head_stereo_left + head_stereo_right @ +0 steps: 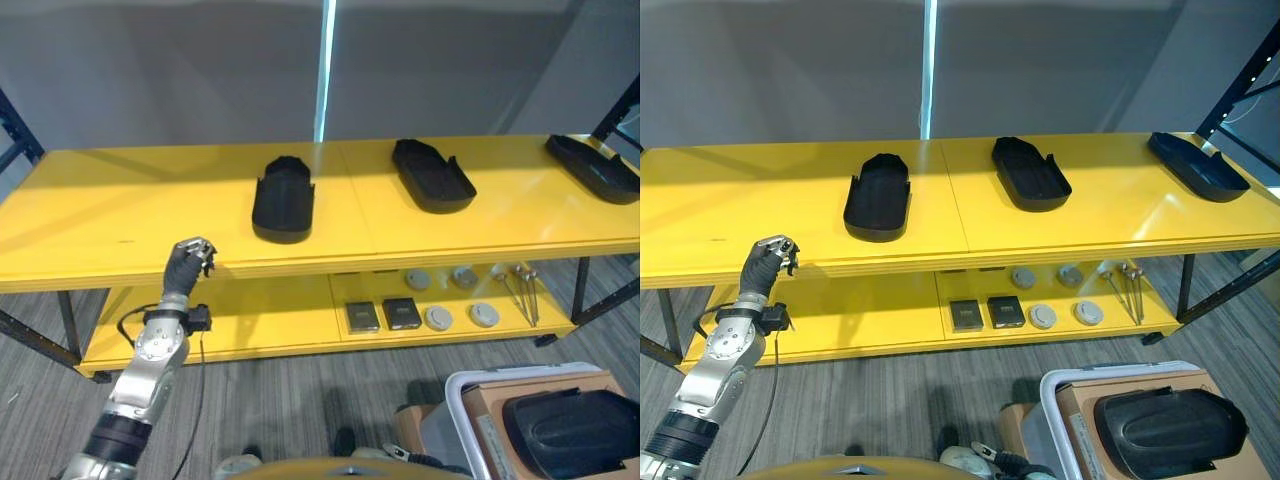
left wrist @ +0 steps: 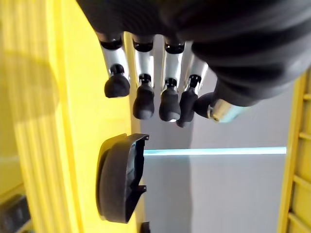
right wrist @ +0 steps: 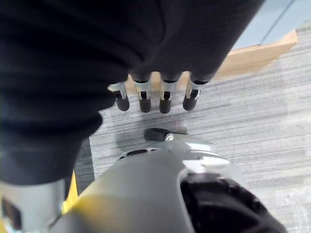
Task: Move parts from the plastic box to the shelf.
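The yellow shelf [image 1: 120, 215] carries three black parts on its upper level: one part [image 1: 283, 199] near the middle, a second part [image 1: 432, 174] further to the right, and a third part [image 1: 592, 166] at the far right end, all well apart from one another. The left robot hand [image 1: 189, 261] hangs just in front of the upper level's front edge, left of the middle part, with its fingers [image 2: 144, 99] loosely curled and nothing between them; its own wrist view shows that same middle part lying past the fingertips, apart from them. On the lower level lie two dark square pieces [image 1: 383, 315] side by side, several grey discs [image 1: 461, 297] and a few thin metal tools [image 1: 520, 290]. At the lower right stands the plastic box [image 1: 1068, 395], white-rimmed with a brown cardboard liner, and one more black part [image 1: 1168, 430] rests in it. The right robot hand [image 3: 155, 94] shows in its own wrist view above the grey floor [image 3: 272, 97], its fingers straight and holding nothing.
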{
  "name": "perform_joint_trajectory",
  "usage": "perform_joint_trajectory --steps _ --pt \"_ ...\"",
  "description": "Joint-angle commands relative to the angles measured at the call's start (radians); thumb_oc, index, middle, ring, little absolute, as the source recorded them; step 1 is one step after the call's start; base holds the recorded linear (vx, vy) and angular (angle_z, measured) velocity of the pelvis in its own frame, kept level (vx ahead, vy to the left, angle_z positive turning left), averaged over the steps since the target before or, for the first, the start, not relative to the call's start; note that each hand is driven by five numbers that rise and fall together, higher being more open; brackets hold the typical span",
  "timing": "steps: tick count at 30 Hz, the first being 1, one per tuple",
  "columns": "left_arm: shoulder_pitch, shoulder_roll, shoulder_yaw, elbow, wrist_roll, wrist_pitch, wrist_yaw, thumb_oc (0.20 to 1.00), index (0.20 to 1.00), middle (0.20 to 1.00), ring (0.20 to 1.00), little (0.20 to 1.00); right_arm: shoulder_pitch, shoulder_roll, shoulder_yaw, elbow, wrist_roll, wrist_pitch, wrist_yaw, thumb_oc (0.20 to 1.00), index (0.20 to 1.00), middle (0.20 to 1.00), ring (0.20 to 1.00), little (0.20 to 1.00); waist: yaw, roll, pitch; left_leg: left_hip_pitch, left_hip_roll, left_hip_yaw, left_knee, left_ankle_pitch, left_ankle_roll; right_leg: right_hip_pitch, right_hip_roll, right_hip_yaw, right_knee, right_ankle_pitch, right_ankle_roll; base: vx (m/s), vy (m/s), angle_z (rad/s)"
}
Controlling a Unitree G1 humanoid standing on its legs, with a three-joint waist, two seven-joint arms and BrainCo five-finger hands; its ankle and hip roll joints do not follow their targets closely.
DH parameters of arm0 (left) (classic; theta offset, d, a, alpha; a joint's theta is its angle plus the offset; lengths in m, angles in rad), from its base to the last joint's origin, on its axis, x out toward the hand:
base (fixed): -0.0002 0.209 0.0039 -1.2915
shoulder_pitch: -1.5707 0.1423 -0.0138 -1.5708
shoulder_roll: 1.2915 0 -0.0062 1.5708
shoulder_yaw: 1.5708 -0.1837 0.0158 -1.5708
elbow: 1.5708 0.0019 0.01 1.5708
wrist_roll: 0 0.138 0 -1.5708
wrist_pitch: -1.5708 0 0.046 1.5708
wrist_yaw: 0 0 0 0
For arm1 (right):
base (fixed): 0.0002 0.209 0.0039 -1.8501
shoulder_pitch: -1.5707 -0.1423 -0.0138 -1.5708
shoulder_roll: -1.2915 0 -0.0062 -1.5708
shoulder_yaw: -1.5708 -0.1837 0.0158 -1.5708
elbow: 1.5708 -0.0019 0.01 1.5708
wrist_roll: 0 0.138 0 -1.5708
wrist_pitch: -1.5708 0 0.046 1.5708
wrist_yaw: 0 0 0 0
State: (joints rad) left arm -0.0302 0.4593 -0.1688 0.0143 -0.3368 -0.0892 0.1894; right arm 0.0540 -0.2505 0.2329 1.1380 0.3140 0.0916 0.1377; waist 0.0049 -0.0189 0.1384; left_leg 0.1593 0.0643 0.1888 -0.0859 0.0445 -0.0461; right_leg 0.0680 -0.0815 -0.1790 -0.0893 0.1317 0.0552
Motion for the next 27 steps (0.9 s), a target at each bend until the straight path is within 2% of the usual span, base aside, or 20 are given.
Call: perform_joint_trajectory --steps 1,4,7,10,13,19,25,27 --pt "-0.134 0.006 -0.013 -0.039 0.03 -0.041 -0.048 0.2 0.2 0.2 0.2 0.2 -0.044 -0.013 0.041 0.055 -0.021 -0.037 -0.06 1.0 1.0 1.0 1.0 1.0 -0.022 0.029 0.042 -0.016 -0.006 0.003 -0.001 -0.072 0.019 0.101 -0.008 -0.03 0.002 -0.129 0.029 0.03 0.012 0.05" --pt "-0.145 0.007 -0.041 -0.038 0.017 -0.045 -0.053 0.2 0.2 0.2 0.2 0.2 -0.043 -0.014 0.052 0.03 -0.057 -0.054 -0.088 1.0 1.0 1.0 1.0 1.0 -0.031 0.032 0.044 -0.027 -0.005 0.013 -0.001 -0.073 0.018 0.088 -0.007 -0.026 0.002 -0.127 0.033 0.01 0.004 0.0" --pt "-0.163 0.006 -0.064 -0.037 -0.009 -0.036 -0.067 0.2 0.2 0.2 0.2 0.2 -0.052 -0.02 0.062 0.01 -0.001 -0.065 -0.113 1.0 1.0 1.0 1.0 1.0 -0.044 0.039 0.055 -0.041 -0.001 0.023 -0.001 -0.068 0.016 0.072 -0.004 -0.017 0.002 -0.126 0.033 0.0 0.011 -0.03" --pt "-0.187 0.009 -0.095 -0.007 -0.051 -0.066 -0.06 0.2 0.2 0.2 0.2 0.2 -0.061 -0.033 0.076 -0.017 -0.063 -0.061 -0.115 1.0 1.0 1.0 1.0 1.0 -0.064 0.049 0.073 -0.06 0.002 0.038 -0.001 -0.062 0.01 0.045 -0.002 -0.003 0.002 -0.121 0.033 -0.01 0.027 -0.05" --pt "-0.21 0.006 -0.112 0.004 -0.048 -0.111 -0.045 0.2 0.2 0.2 0.2 0.2 -0.065 -0.046 0.091 -0.029 -0.024 -0.071 -0.124 1.0 1.0 1.0 1.0 1.0 -0.076 0.056 0.096 -0.085 0.005 0.047 -0.001 -0.051 0.006 0.017 -0.001 0.01 0.002 -0.115 0.033 -0.06 0.007 -0.13" --pt "-0.28 0.014 -0.116 0.038 -0.038 -0.133 -0.002 0.2 0.2 0.2 0.2 0.2 -0.084 -0.073 0.082 -0.056 0.021 -0.063 -0.119 1.0 1.0 1.0 1.0 1.0 -0.106 0.063 0.15 -0.118 0.01 0.055 -0.001 -0.034 -0.002 -0.026 0.004 0.033 0.002 -0.104 0.03 -0.06 -0.009 -0.13" --pt "-0.356 0.043 -0.097 0.133 -0.079 -0.102 0.039 0.2 0.2 0.2 0.2 0.2 -0.066 -0.097 0.074 -0.101 0.024 -0.09 -0.108 1.0 1.0 1.0 1.0 1.0 -0.145 0.071 0.19 -0.134 0.014 0.066 -0.001 -0.018 -0.01 -0.054 0.007 0.054 0.002 -0.093 0.03 0.0 -0.001 -0.09" --pt "-0.371 0.048 -0.088 0.175 -0.102 -0.084 0.02 0.2 0.2 0.2 0.2 0.2 -0.06 -0.104 0.07 -0.118 0.028 -0.084 -0.112 1.0 1.0 1.0 1.0 1.0 -0.154 0.072 0.2 -0.137 0.014 0.067 -0.001 -0.015 -0.013 -0.062 0.006 0.058 0.002 -0.09 0.03 0.02 0.003 -0.09"
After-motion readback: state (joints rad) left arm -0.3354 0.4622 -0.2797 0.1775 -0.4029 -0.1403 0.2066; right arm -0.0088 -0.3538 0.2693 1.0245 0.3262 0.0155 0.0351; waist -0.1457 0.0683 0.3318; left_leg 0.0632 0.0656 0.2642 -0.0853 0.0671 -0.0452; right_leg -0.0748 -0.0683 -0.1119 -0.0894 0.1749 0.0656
